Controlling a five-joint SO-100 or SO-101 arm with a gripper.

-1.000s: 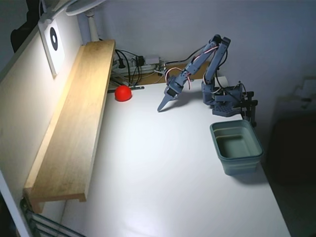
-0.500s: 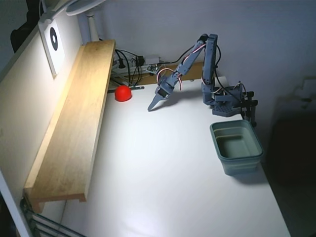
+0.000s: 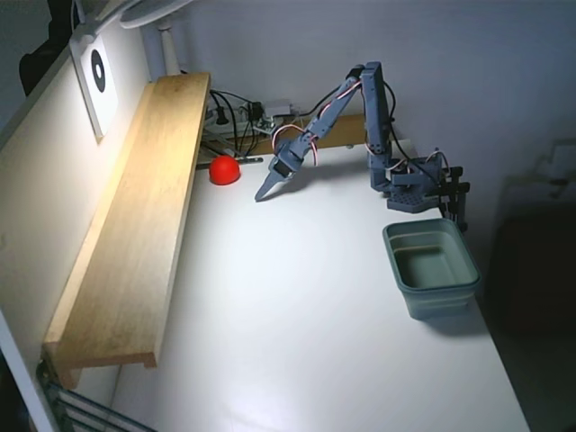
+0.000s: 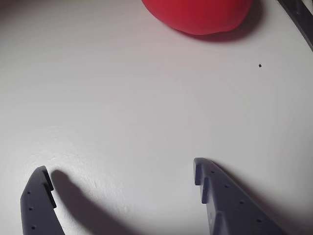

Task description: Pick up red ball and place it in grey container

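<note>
Red ball [image 4: 198, 14] smooth, round; claw [image 4: 120, 176] toothed, spread.

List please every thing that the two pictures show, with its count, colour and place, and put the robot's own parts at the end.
red ball: one, bright red, on the table beside the shelf's far end; apart from the gripper.
grey container: one, grey-green, near the table's right edge in the fixed view; looks empty.
wooden shelf: one, light wood, along the left wall.
target card: one, white with black rings, on the left wall.
cables: several, dark, at the table's far end.
table: one, white.
arm: one, blue-grey, base behind the container.
gripper: one, blue-grey, open, tips near the table, ball ahead of it.
</note>
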